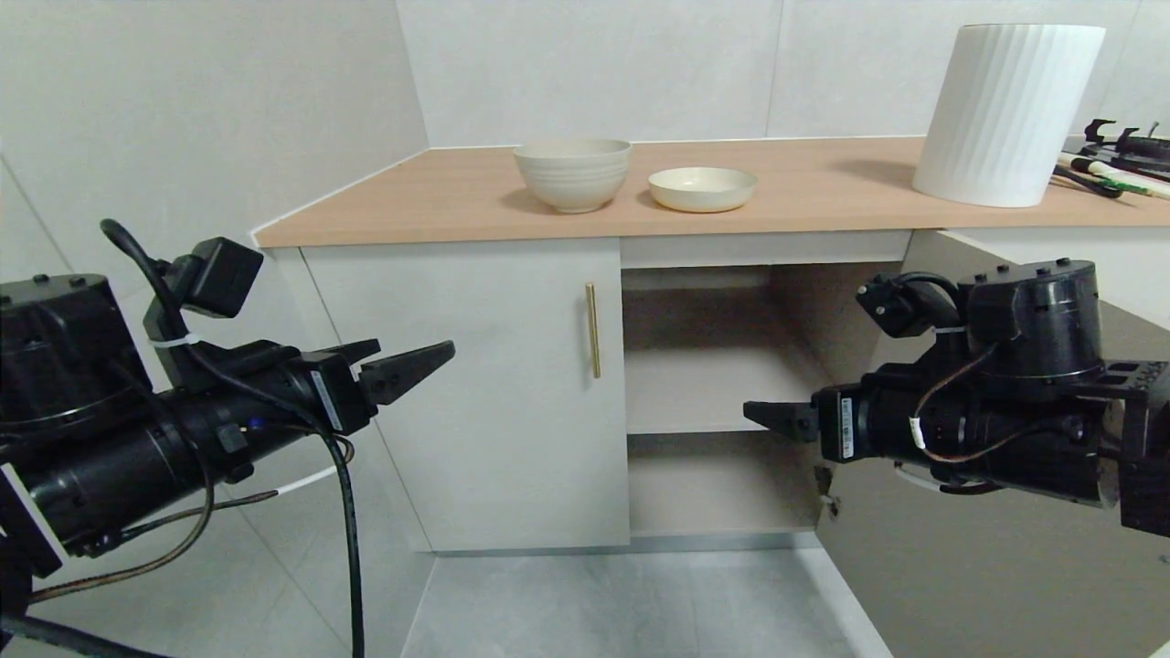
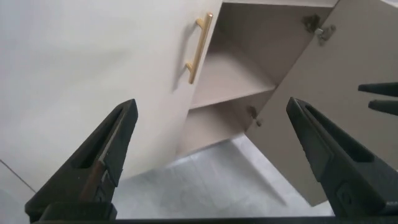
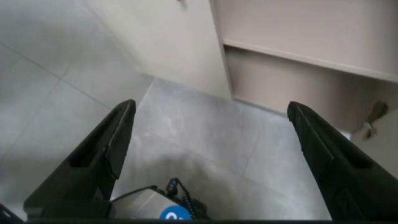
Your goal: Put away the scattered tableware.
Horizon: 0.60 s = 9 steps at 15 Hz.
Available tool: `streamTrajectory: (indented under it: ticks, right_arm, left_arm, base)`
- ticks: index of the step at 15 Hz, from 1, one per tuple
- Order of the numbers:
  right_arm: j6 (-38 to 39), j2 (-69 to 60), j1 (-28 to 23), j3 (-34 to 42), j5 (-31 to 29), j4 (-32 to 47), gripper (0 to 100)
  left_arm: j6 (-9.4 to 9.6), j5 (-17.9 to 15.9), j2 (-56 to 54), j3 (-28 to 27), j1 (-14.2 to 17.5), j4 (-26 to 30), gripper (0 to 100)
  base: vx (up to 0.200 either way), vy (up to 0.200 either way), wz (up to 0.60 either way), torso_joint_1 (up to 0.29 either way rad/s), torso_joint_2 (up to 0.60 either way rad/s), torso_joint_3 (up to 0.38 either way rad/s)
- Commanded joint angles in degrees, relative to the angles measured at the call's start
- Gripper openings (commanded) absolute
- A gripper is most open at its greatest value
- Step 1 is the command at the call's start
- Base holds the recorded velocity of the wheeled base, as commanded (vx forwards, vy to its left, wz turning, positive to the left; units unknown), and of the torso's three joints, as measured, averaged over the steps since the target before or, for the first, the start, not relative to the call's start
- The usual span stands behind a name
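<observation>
A cream ribbed bowl (image 1: pixel 572 174) and a shallow cream dish (image 1: pixel 702 188) stand side by side on the wooden countertop (image 1: pixel 439 196). Below them the cabinet's right half (image 1: pixel 708 393) stands open, with a bare shelf (image 2: pixel 227 78) inside. My left gripper (image 1: pixel 416 349) hangs open in front of the closed left door, well below the counter, its fingers (image 2: pixel 102 155) spread wide around nothing. My right gripper (image 1: pixel 770 417) is open too, level with the cabinet opening near its right side, and its fingers (image 3: pixel 102 155) are wide apart over the floor.
A tall white ribbed container (image 1: pixel 1005 114) stands on the counter at the right, with utensils (image 1: pixel 1111 172) beyond it. The closed door carries a brass handle (image 1: pixel 592 329). The swung-out cabinet door (image 1: pixel 960 548) stands behind my right arm. Grey floor tiles (image 1: pixel 622 603) lie in front.
</observation>
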Motion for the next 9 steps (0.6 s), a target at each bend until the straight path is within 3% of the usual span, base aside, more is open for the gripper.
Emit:
streamTrajectory:
  ticks: [1,9]
  right_arm:
    - [0.0,0.1,0.1,0.2,0.0,0.0,100]
    - [-0.1,-0.5,1.2,2.7,0.8,-0.7,100]
  left_arm:
    - [0.03,0.0,-0.4,-0.2,0.1,0.2,100]
    - [0.30,0.0,-1.2,-0.2,0.5,0.3,100]
  base:
    - [0.000,0.000,0.00,0.000,0.00,0.000]
    - [0.200,0.000,0.00,0.000,0.00,0.004]
